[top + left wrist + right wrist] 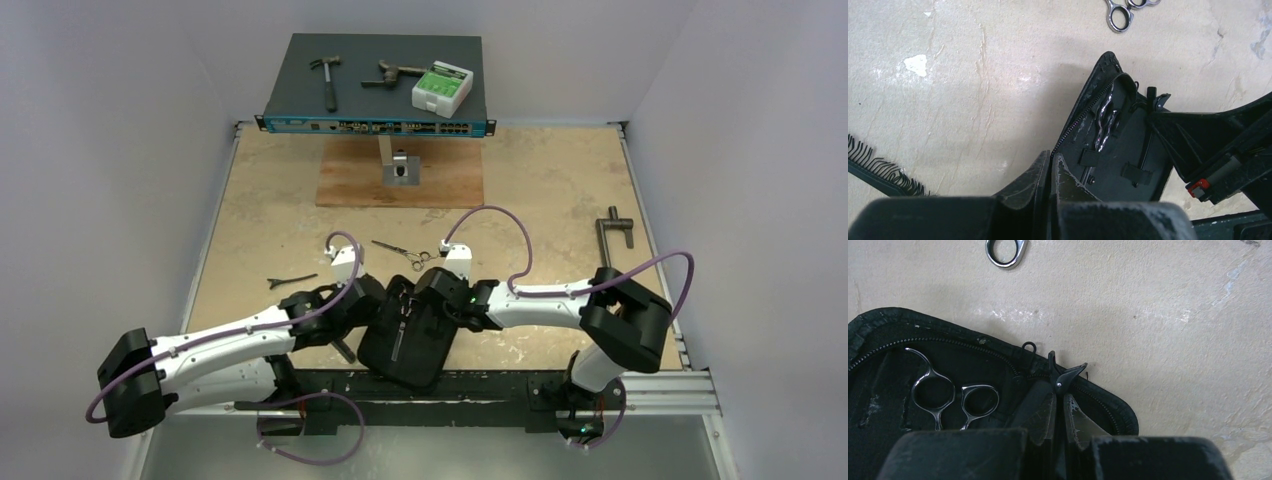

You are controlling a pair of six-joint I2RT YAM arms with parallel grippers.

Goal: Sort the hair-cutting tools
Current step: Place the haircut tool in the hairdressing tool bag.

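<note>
By the near edge of the table [560,200], left gripper [1051,160] pinched the case [430,355], presumably holding it open for the black hair clip in right gripper.

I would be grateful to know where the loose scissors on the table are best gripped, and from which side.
I would take the scissors across the slim blades, near the pivot, coming straight down from above with the jaws set across their length. They lie flat on the table, beyond the case, so a top approach seems best; the ring handles look too wide and rounded.
</note>
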